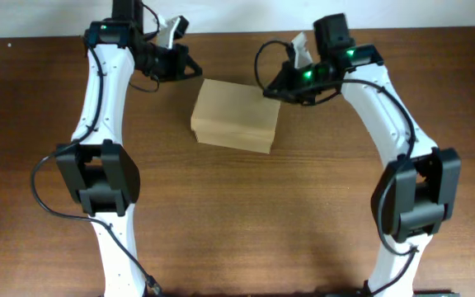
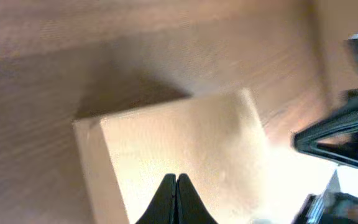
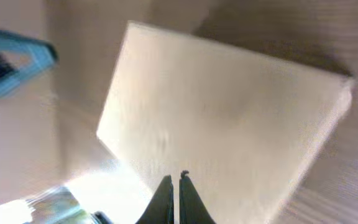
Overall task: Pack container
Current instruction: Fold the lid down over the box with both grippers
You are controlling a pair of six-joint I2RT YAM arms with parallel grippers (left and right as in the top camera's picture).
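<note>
Black-fingered, the left gripper (image 2: 176,198) is pinched closed on nothing, the right gripper (image 3: 179,196) likewise. The container (image 1: 236,115) lies just ahead, between them, lid flat, likely flanked so either arm can steady it.

The overhead view is evenly and softly lit and is rendered sharp; only a thin shadow is cast from the container (image 1: 236,115) onto the surface (image 1: 246,214) at its near edge. Both wrist views are smeared by blur; the surface is washed out by glare low in each, and the fingers (image 2: 165,202) are reduced to dark silhouettes.
</note>
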